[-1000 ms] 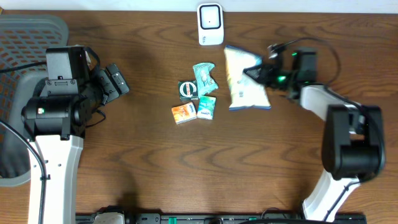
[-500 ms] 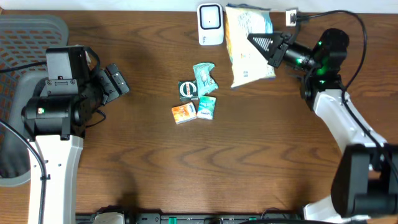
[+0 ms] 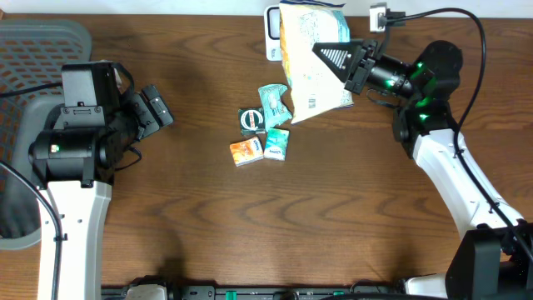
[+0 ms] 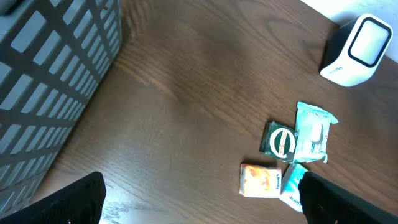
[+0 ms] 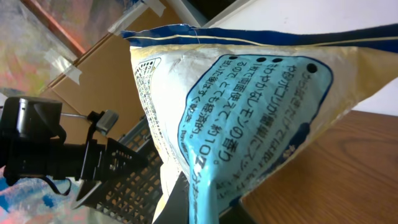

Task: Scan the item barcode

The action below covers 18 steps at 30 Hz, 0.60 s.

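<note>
Now | right claw [image 3: 343, 62] clenched on pale yellow-and-blue crinkly plastic bag of cleaning wipes, which hung aloft by white box-shaped scanner [image 3: 271, 37] | left claw [image 3: 155, 110] released, idle | bag judged light, soft, slippery; its middle seemed the best place to pinch.

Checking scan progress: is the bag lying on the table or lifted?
Lifted. The right gripper is shut on the bag, which overlaps the scanner from overhead.
</note>
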### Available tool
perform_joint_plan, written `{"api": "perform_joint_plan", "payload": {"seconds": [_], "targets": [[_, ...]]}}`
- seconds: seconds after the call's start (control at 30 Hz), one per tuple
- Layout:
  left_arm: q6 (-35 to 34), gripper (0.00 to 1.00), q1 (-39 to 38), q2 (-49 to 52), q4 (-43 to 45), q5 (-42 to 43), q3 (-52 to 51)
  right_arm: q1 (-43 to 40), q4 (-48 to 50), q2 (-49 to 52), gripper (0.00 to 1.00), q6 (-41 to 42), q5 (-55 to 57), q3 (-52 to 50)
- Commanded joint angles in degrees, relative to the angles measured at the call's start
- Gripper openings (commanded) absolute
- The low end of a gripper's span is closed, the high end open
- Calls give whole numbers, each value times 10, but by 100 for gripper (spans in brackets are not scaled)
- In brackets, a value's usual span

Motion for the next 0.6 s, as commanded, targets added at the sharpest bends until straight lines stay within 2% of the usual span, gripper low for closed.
{"api": "perform_joint_plan", "payload": {"seconds": [0.0, 0.57], "targets": [[8, 98, 3, 0, 0, -5, 5, 5, 2, -6, 1, 12, 21, 5], [8, 98, 3, 0, 0, -5, 5, 8, -43, -6, 1, -30, 32, 5]]}}
